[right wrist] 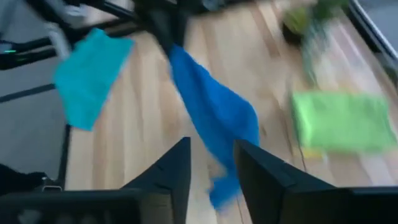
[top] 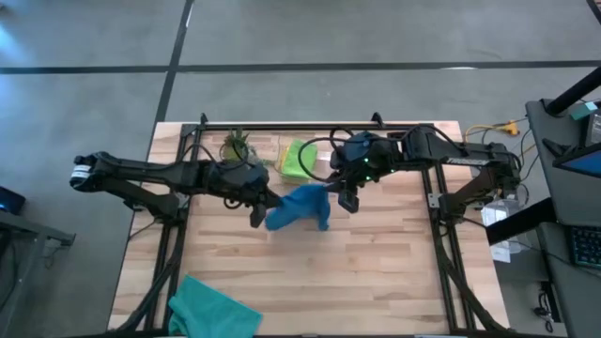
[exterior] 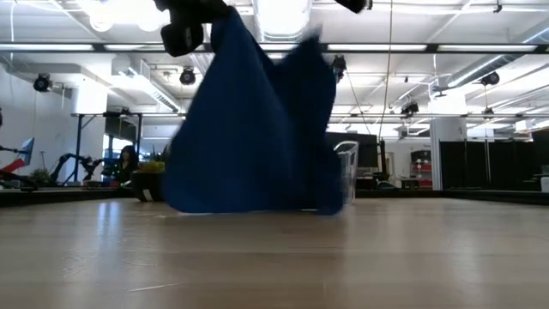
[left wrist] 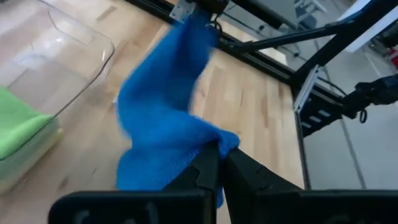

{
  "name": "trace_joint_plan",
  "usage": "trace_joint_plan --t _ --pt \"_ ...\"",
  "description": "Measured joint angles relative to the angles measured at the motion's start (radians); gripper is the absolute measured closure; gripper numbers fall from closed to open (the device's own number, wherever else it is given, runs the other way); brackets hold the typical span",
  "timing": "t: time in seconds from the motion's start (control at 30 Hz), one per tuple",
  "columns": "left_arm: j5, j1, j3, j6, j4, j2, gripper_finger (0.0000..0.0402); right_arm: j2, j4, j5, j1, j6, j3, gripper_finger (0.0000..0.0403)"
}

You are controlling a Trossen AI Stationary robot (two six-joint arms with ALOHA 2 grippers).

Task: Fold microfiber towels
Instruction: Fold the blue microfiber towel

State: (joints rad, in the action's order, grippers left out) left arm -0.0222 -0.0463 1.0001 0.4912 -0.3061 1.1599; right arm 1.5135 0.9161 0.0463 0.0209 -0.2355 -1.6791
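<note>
Blue microfiber towel (top: 299, 208) hangs unfolded mid-table; folding barely begun.
Left gripper (left wrist: 217, 163) pinches one corner shut; right gripper (right wrist: 211, 163) stands parted, empty. Lime towel (top: 299, 158) lies folded in the clear bin (left wrist: 74, 50); teal towel (top: 214, 308) waits crumpled near-left.

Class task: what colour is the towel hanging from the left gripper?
Blue towel, pinched by the left gripper; clearest in the left wrist view.

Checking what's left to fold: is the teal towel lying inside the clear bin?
No, the teal towel lies on the bare table at its near edge, far from the clear bin holding the green towel.
</note>
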Motion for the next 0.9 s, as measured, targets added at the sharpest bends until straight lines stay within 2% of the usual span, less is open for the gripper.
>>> trace_joint_plan --t 0.13,0.37,0.53,0.67,0.77,0.9 --pt "-0.007 0.000 0.019 0.001 -0.001 0.000 0.0401 0.008 -0.112 0.041 0.023 0.111 0.000 0.0264" --pt "-0.074 0.001 0.070 0.000 -0.039 0.000 0.0402 0.100 -0.170 0.119 0.023 0.230 0.004 0.0259" --pt "-0.254 0.001 0.085 -0.001 -0.071 0.003 0.0402 0.185 -0.296 0.225 0.026 0.296 0.006 0.0259" --pt "-0.421 0.000 0.087 0.000 -0.190 0.005 0.0402 0.214 -0.393 0.288 0.025 0.334 0.006 0.0259" --pt "-0.500 0.000 0.087 0.001 -0.271 0.003 0.0402 0.242 -0.431 0.336 0.025 0.389 0.005 0.0259" --pt "-0.592 0.000 0.091 0.003 -0.263 0.001 0.0401 0.313 -0.529 0.465 0.025 0.385 0.005 0.0259"
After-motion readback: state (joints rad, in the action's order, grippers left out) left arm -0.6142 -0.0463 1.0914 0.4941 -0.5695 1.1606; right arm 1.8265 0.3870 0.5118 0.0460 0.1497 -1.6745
